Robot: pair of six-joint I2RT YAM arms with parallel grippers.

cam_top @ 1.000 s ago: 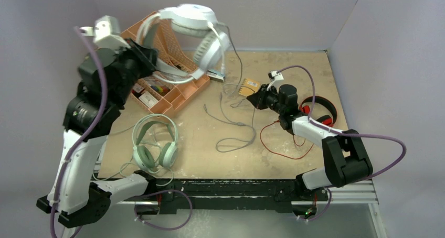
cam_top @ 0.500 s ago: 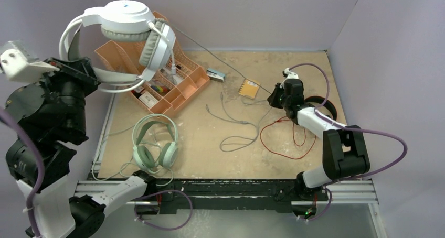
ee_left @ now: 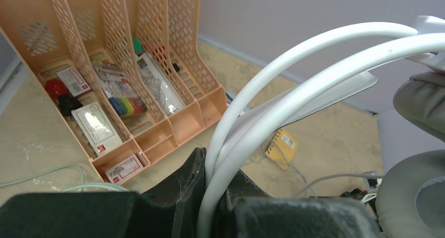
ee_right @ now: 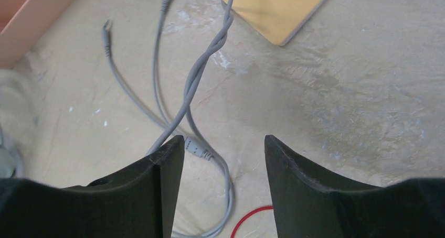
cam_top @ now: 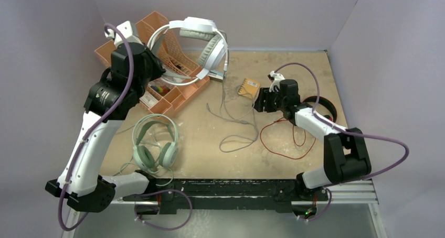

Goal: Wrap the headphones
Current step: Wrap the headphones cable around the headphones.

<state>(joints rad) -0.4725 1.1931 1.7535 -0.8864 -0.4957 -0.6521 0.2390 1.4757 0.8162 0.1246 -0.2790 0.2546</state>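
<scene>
Back-left corner | peach organizer (cam_top: 182, 94): small boxes (ee_left: 98, 126) | left hand (ee_left: 212, 190) grips white headphones (cam_top: 195, 24)

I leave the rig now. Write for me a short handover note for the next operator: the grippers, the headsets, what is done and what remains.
Left gripper: shut on the headband of the white headset, held in the air over the peach organizer.
Right gripper: open, low over the grey cord, holding nothing.
Grey cord: hangs from the white headset and lies loose on the table.
Red and black headset: on the table behind the right arm, red cord loose.
Mint-green headset: flat at the near left, cord loose.
Done: no cord wrapped.
Left: wrap all three.
</scene>
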